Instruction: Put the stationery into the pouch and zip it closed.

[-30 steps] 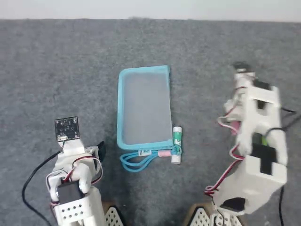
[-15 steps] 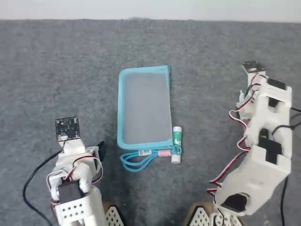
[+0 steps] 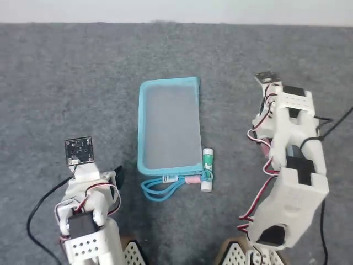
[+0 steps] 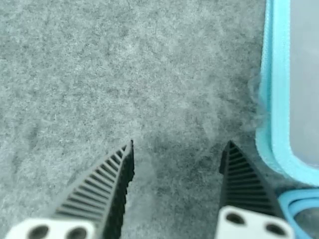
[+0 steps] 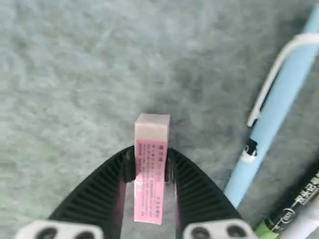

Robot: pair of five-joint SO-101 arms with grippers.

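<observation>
The right claw (image 5: 150,154) is clamped on a pink eraser (image 5: 151,132). From overhead the right arm (image 3: 287,143) covers both, so I can't tell whether the eraser touches the grey mat (image 3: 83,66). The eraser's long axis runs straight out along the fingers, its pale end poking past the tips.

Just beside it lies a light blue pen (image 5: 279,114), slanted, with its upper end cut off at the picture's edge. Only scraps of a dark pen (image 5: 294,204) show in the corner next to it.

The left claw (image 4: 179,149) hangs wide open over bare mat with nothing between its fingers. The turquoise pouch (image 3: 169,124) is close to one side of it.

The pouch lies flat in the middle of the mat, between the two arms, long axis pointing away from them. I cannot make out whether its zip is open or shut. A blue strap (image 3: 160,187) loops out from its near short end. A green and white glue stick (image 3: 207,168) lies against the near right corner, roughly parallel to the long side.
</observation>
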